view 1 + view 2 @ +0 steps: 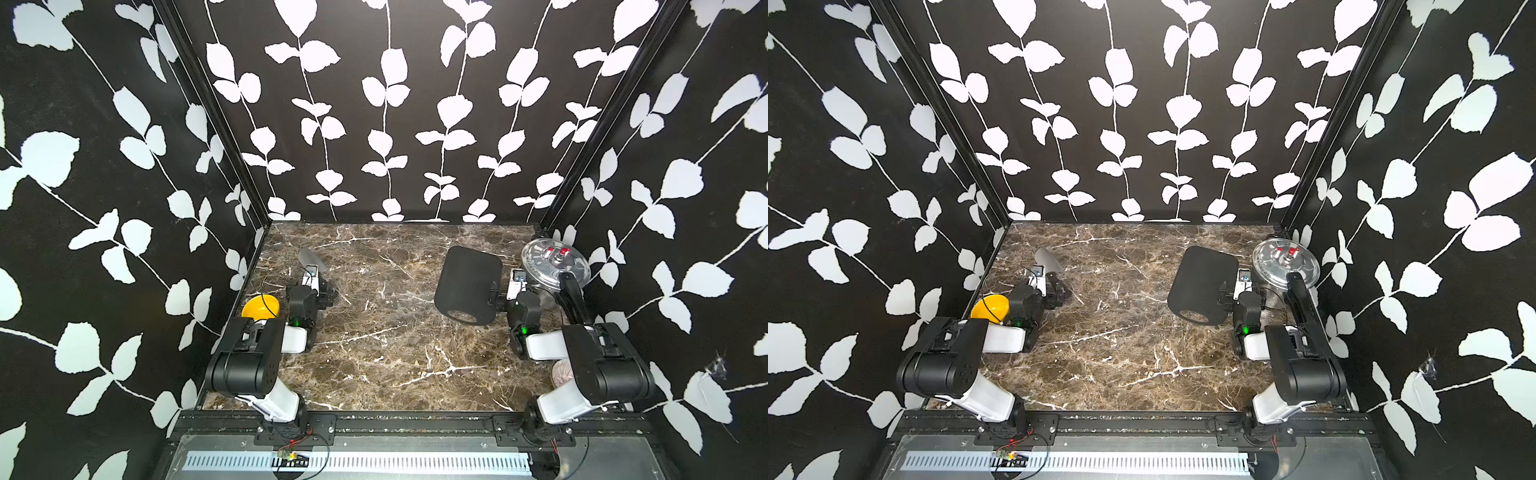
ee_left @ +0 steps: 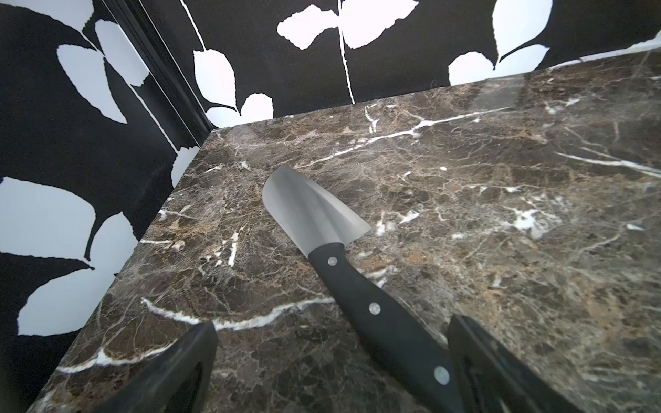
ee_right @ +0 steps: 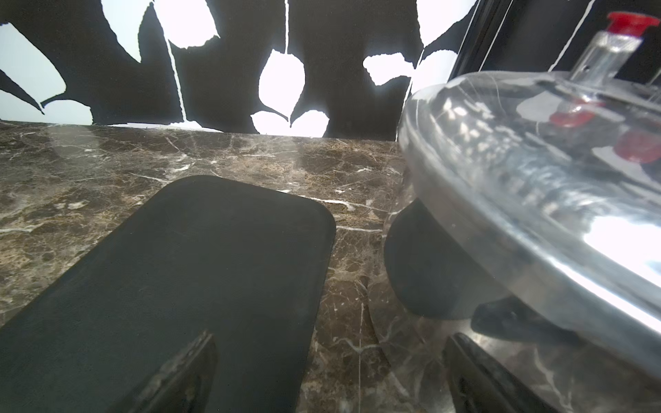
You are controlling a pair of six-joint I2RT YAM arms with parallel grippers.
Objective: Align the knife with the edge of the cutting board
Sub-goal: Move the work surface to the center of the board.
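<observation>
- The knife [image 2: 311, 211] lies flat at the far left of the desk [image 1: 374, 332], well apart from the cutting board [image 1: 469, 286] on the right.
- The left jaws stand wide open astride the black handle, gripping nothing. The right jaws, also open and empty, hover at the board's edge, perhaps touching it.
- Risk: the handle sits off-centre between the left jaws, so closing could twist the knife. The pressure cooker lid [image 3: 536, 171] crowds the board's right edge.
- Only the left wrist view shows the handle. The top views hide it under the arm, but they show the gap between knife and board.
</observation>
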